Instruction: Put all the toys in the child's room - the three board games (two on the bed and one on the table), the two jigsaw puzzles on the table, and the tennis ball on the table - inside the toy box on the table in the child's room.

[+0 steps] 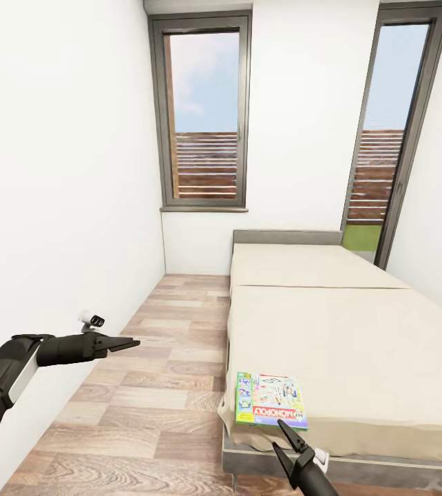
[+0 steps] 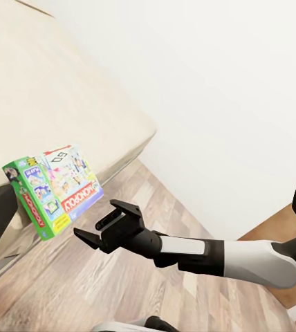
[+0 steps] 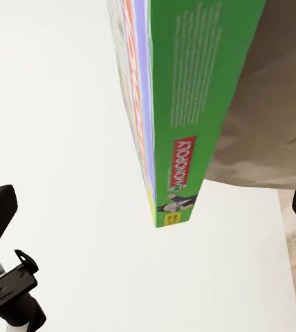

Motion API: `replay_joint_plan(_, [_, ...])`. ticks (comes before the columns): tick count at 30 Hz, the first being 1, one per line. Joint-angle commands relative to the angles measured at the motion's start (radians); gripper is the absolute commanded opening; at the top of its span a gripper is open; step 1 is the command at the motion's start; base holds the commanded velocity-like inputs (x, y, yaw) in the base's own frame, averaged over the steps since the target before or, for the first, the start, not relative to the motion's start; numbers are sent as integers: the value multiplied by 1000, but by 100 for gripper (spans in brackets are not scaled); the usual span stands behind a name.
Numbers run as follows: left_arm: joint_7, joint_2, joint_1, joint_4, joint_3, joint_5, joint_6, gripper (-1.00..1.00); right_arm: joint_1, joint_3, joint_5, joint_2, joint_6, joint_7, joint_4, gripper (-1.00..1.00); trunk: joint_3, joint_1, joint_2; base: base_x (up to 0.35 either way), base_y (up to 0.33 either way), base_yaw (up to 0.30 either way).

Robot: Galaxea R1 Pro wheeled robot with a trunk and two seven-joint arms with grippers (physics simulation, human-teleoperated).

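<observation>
Right gripper low at bed's near corner, fingers spread, pointing up toward MONOPOLY box, short of its near edge, grasping nothing. Box lies flat on cream mattress of bed, at near left corner, red band toward robot. Left wrist view: right gripper just beside box, forearm roughly level above wood floor. Left arm reaches forward along white wall, left gripper level, well apart from bed; fingers are spread wide, empty.
</observation>
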Motion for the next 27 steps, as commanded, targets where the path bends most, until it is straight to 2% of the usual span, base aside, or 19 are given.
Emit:
replay_joint_plan(1, [-2,1,-1,0,-3,4,11,100,-1,-3,-3,1,9,1,0,100,-1,0,0,0,0,0])
replay_joint_plan(17, [-2,1,-1,0,-3,4,9,100,-1,-3,-3,1,9,1,0,100,-1,0,0,1,0,0])
replay_joint_plan(27, [-2,1,-1,0,-3,5,8,100,-1,-3,-3,1,9,1,0,100,-1,0,0,76,50,0])
